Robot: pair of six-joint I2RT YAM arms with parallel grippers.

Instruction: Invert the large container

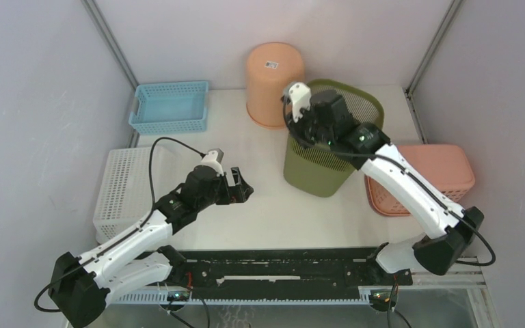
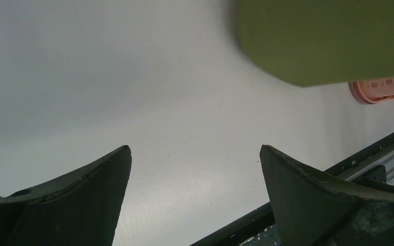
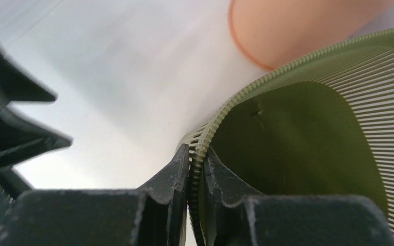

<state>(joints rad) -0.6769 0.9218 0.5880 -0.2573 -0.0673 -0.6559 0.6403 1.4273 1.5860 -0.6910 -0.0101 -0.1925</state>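
Observation:
The large container is an olive-green slatted bin [image 1: 314, 171] held tilted over the white table, right of centre. My right gripper [image 1: 294, 131] reaches over its left rim and is shut on it. In the right wrist view the two fingers [image 3: 182, 164] pinch the ribbed rim of the bin [image 3: 297, 143], one outside the wall and one inside. My left gripper [image 1: 245, 188] hovers low over the bare table to the left of the bin, open and holding nothing [image 2: 195, 154]. The bin's lower wall [image 2: 328, 41] shows ahead of it.
An orange bin [image 1: 275, 82] stands upside down just behind the green one. A blue tray [image 1: 171, 106] sits at the back left, a white basket [image 1: 126, 188] at the left edge, and a pink basket [image 1: 427, 174] to the right. A black rail [image 1: 280, 273] runs along the near edge.

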